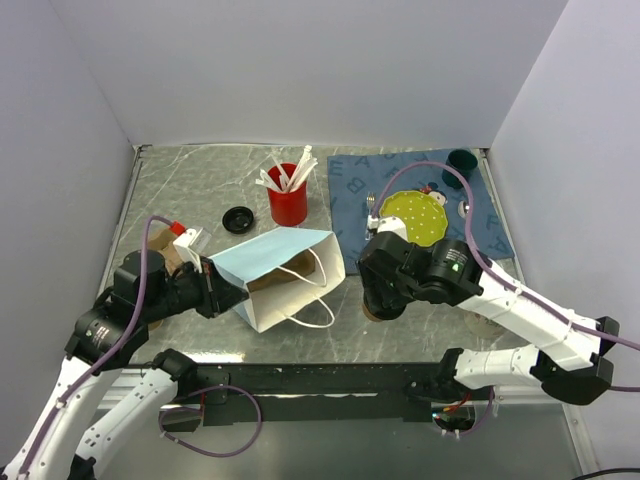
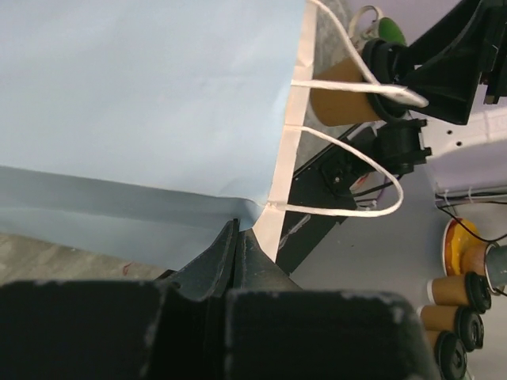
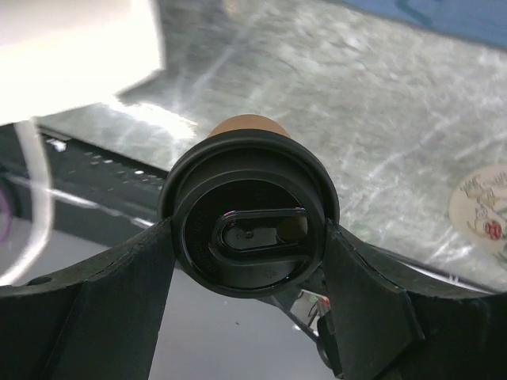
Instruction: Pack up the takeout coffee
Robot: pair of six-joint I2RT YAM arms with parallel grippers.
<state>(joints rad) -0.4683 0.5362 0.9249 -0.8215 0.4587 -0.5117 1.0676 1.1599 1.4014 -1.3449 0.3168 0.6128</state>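
Observation:
The takeout coffee, a brown paper cup with a black lid, sits between my right gripper's fingers, which press on both sides of the lid. The right gripper holds it tilted, just right of the open mouth of a light blue paper bag held up, tilted, by my left gripper. In the left wrist view the cup shows beyond the bag's white handles. My left gripper is shut on the bag's lower edge and sits at the bag's left end.
A loose black lid and a red cup of white utensils stand behind the bag. A green plate and a teal cup sit on a blue mat. A brown cup is by the left arm.

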